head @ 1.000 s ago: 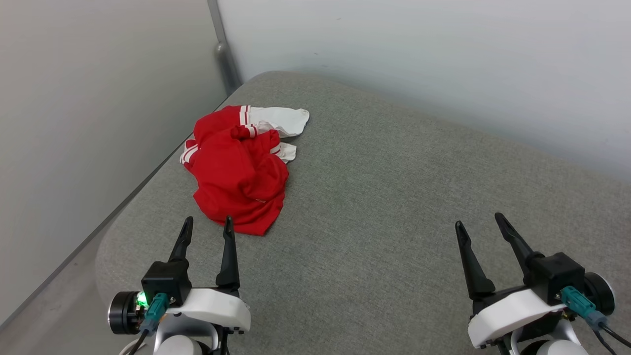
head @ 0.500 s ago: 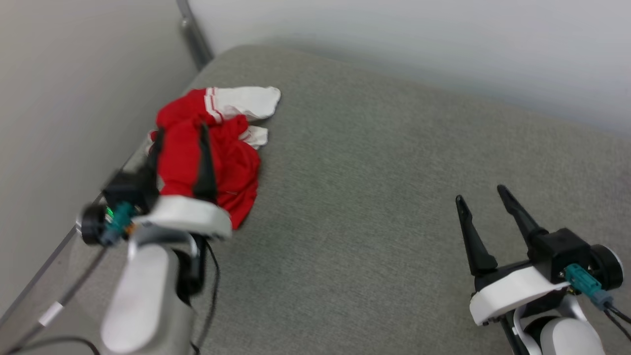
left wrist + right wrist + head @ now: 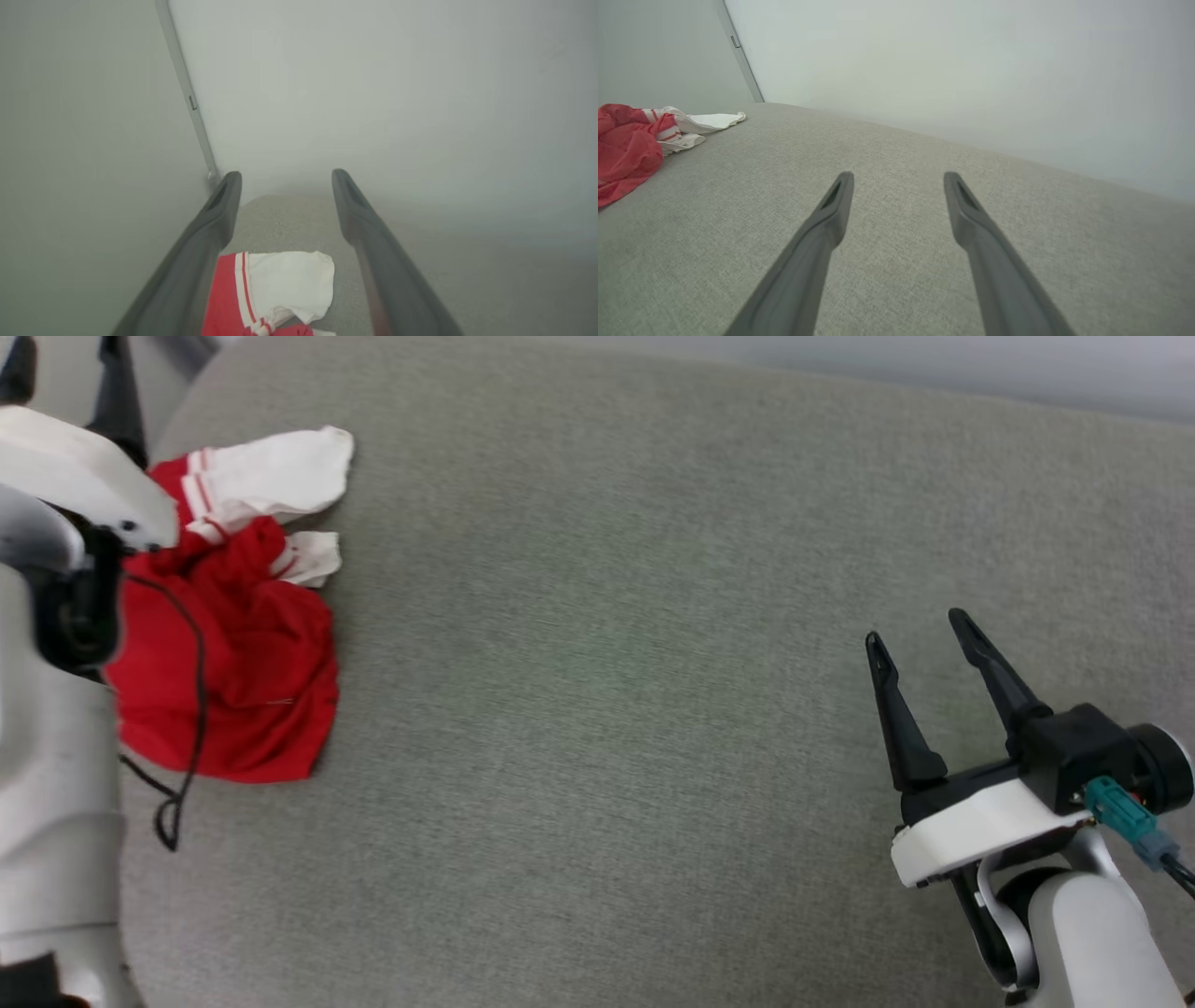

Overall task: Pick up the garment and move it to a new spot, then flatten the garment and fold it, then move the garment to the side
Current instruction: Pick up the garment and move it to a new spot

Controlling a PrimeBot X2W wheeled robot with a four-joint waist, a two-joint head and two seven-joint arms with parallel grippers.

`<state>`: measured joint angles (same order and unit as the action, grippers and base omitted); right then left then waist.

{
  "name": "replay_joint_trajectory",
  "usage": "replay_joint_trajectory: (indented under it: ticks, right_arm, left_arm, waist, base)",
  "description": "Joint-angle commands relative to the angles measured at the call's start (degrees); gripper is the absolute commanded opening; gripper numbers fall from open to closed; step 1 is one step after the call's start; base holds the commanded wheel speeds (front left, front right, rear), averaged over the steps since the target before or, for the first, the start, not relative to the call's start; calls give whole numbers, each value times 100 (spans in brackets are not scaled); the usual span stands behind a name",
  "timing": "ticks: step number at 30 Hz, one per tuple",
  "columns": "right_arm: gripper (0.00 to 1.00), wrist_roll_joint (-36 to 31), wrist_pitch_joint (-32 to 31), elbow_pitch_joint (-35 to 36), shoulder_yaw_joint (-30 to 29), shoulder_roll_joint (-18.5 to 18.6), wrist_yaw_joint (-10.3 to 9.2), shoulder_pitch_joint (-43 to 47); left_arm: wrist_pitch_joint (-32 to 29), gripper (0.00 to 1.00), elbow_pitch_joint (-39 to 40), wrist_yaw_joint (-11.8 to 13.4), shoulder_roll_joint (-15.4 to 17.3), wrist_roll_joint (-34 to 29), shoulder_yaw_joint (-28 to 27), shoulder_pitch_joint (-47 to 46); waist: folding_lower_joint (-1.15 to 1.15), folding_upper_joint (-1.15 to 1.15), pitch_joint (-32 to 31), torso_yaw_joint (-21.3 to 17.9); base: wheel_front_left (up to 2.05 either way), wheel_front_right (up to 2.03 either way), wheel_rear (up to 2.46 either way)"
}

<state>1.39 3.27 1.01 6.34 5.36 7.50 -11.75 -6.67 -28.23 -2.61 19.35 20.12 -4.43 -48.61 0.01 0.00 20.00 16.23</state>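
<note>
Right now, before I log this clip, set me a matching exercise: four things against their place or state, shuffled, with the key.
Things: 1 left gripper; 2 right gripper; 3 red jersey; 4 white sleeve.
States: A crumpled on the grey cushion; B open over bare cushion, far from the jersey; C spread at the jersey's far end; D open, aimed over the sleeve.
Pairs: 1-D, 2-B, 3-A, 4-C.

The left tool [image 3: 286,173] has reached forward above the garment [image 3: 233,681] (head camera dipped too).
</note>
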Motion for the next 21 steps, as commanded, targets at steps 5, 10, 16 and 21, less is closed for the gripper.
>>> replay_joint_trajectory:
  ticks: [5,10,16,21]
  right_arm:
    - [100,57,139,-153,120,8,-2,-273]
    - [100,71,211,-244,145,10,-2,-388]
    - [100,95,255,-294,167,47,-2,-495]
    - [100,99,225,-294,111,70,-2,-490]
  left_arm:
    - [-1231,100,-677,-194,564,206,-32,-191]
    - [-2554,100,-1293,-290,912,562,-101,-29]
    - [-3822,100,-1740,-170,900,1066,-337,306]
    - [-4258,49,-1740,-4,658,1396,-498,653]
  waist:
    - [-1,0,362,-429]
    - [-1,0,496,-578]
    - [-1,0,617,-683]
    - [-1,0,707,-699]
  base:
    - [0,0,0]
    - [0,0,0]
    - [0,0,0]
    - [0,0,0]
